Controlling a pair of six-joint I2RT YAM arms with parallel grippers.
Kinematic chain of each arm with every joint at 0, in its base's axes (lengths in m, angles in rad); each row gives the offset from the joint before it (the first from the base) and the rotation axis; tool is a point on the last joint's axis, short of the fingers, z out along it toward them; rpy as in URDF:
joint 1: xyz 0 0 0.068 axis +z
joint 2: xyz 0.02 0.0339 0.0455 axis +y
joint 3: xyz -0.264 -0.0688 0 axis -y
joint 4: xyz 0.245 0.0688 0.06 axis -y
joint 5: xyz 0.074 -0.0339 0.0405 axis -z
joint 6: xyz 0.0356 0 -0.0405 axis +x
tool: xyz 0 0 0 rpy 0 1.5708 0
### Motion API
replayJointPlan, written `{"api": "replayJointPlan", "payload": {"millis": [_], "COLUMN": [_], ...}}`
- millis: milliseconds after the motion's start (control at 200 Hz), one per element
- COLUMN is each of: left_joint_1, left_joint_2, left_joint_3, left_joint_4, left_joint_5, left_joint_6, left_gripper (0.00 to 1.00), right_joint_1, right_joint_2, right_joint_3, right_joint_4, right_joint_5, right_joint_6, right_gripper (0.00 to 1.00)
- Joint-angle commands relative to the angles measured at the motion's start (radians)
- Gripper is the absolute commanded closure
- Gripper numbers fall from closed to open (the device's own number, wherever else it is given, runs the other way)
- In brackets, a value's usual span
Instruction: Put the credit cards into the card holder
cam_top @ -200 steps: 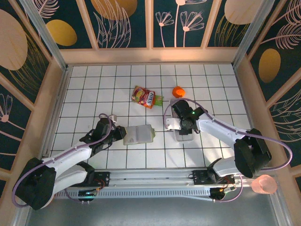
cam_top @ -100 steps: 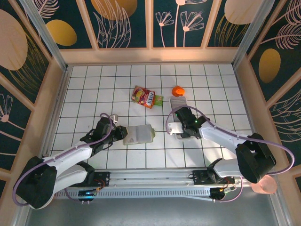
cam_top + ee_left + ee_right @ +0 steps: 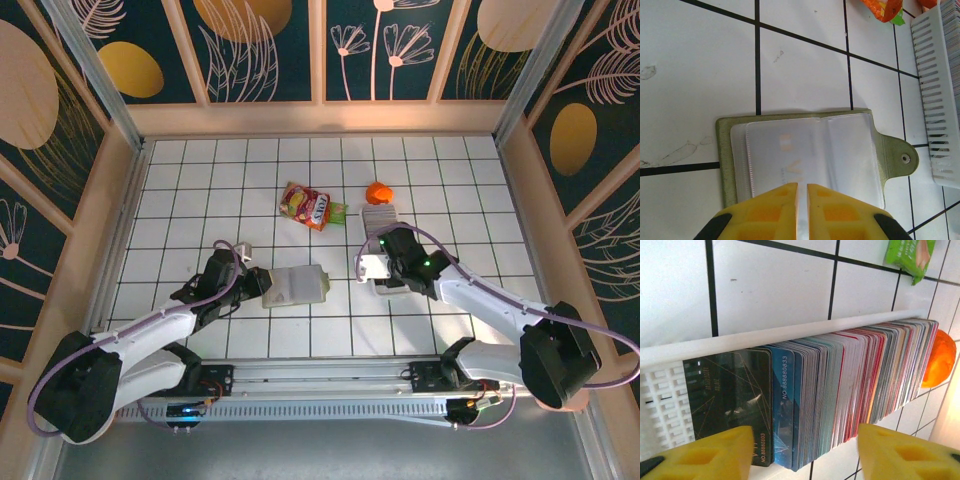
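Observation:
The card holder [image 3: 297, 285] lies open on the tiles, olive-green with a clear pale inside [image 3: 805, 150] and a snap tab on its right. My left gripper [image 3: 258, 284] is at its left edge; in the left wrist view the yellow fingers [image 3: 802, 210] stand almost together, hovering above the holder's near edge. The credit cards [image 3: 840, 385] are packed on edge in a white slotted tray [image 3: 790, 332], a dark one and a blue one at the front. My right gripper [image 3: 805, 455] hangs open over the pack's front end, one finger on either side, and sits at the tray's near end [image 3: 385, 270].
A red and orange snack packet [image 3: 310, 206] lies behind the holder, its green end [image 3: 910, 255] near the tray. An orange ball [image 3: 379, 193] sits at the tray's far end. Wooden walls ring the tiled floor.
The right gripper's jaws have spread wide apart and the gripper has risen slightly and turned above the tray. The left gripper and card holder have stayed put.

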Motion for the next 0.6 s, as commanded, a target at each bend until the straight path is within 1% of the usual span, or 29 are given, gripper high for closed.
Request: {"api": "replayJointPlan", "payload": {"millis": [0, 80, 180, 395, 540, 591], "left_joint_1": [-0.003, -0.003, -0.004, -0.004, -0.004, -0.004], "left_joint_2": [0.000, 0.000, 0.000, -0.001, -0.003, -0.004], "left_joint_3": [0.003, 0.003, 0.005, 0.005, 0.004, 0.005], "left_joint_4": [0.019, 0.020, 0.019, 0.022, 0.022, 0.022], "left_joint_5": [0.014, 0.012, 0.010, 0.006, 0.007, 0.006], "left_joint_6": [0.012, 0.013, 0.014, 0.019, 0.022, 0.022], "left_gripper": [0.88, 0.87, 0.87, 0.87, 0.87, 0.87], "right_joint_1": [-0.016, -0.029, -0.041, -0.065, -0.087, -0.098], "right_joint_2": [-0.007, 0.007, 0.037, 0.106, 0.147, 0.153], "right_joint_3": [-0.018, -0.018, 0.000, 0.018, 0.061, 0.083], "right_joint_4": [0.032, 0.080, 0.084, 0.076, 0.006, -0.036], "right_joint_5": [-0.002, 0.017, 0.018, -0.001, -0.049, -0.082], "right_joint_6": [-0.013, -0.027, -0.047, -0.103, -0.143, -0.163], "right_gripper": [0.28, 0.17, 0.01, 0.01, 0.01, 0.01]}}
